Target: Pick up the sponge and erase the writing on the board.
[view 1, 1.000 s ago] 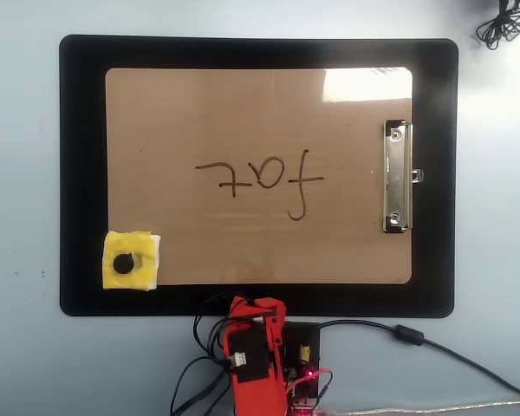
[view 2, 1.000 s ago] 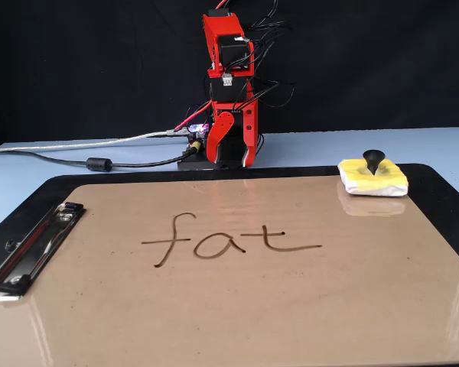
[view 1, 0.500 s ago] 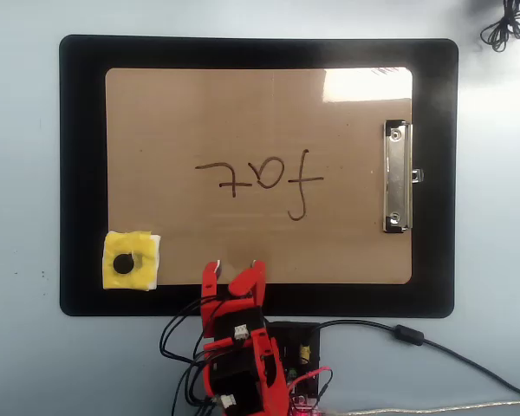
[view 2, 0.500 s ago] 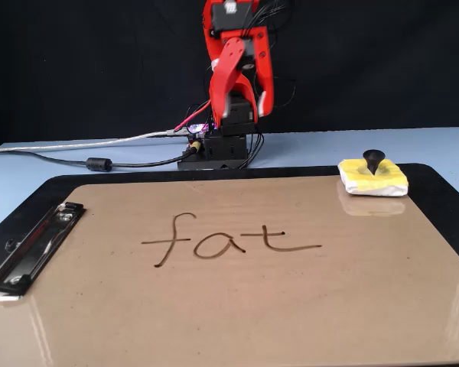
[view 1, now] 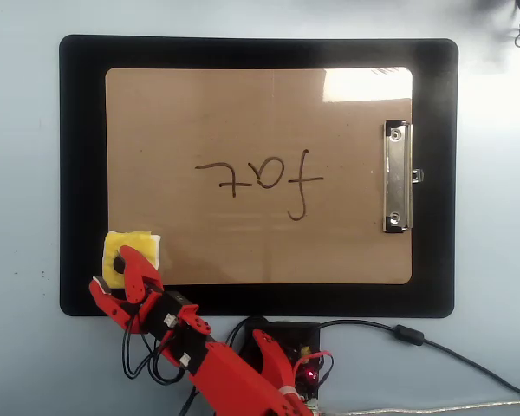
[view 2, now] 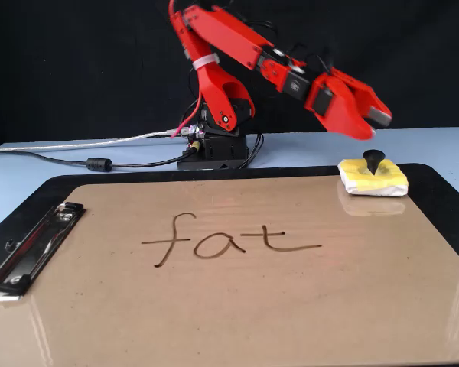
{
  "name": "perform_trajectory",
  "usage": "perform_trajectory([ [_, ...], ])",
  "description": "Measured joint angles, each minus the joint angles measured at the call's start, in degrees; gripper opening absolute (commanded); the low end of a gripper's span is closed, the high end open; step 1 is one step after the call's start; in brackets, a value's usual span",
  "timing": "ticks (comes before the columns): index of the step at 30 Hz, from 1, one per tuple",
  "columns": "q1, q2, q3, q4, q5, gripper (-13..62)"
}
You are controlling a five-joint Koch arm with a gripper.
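One sponge (view 1: 137, 245) on the board's (view 1: 243, 113) corner farthest from the clip (view 1: 397, 177), partly hidden overhead by the end effector (view 1: 117, 279); clear in the fixed view (view 2: 373, 179), black knob upright, end effector (view 2: 371, 121) hanging above, apart, jaws spread wide. One row of writing (view 2: 229, 238), "fat", mid-board. One black mat (view 1: 82, 173) beneath, on one blue table (view 1: 17, 130)

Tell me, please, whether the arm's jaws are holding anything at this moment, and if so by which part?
Nothing is held. The gripper hangs open in the air above the sponge, which lies untouched at the board's corner.
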Motion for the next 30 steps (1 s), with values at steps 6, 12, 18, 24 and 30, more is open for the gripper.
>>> perform_trajectory([
  [6,0.0,-9.8,-0.2,-6.8,2.9,33.6],
  [12,0.0,-16.2,-0.3,-7.8,3.1,33.2],
  [18,0.6,-16.8,-0.4,-8.8,3.3,9.1],
  [24,6.8,-16.9,-0.3,-10.4,3.2,-7.6],
  [30,7.2,-13.6,-0.4,-10.8,3.2,-7.7],
])
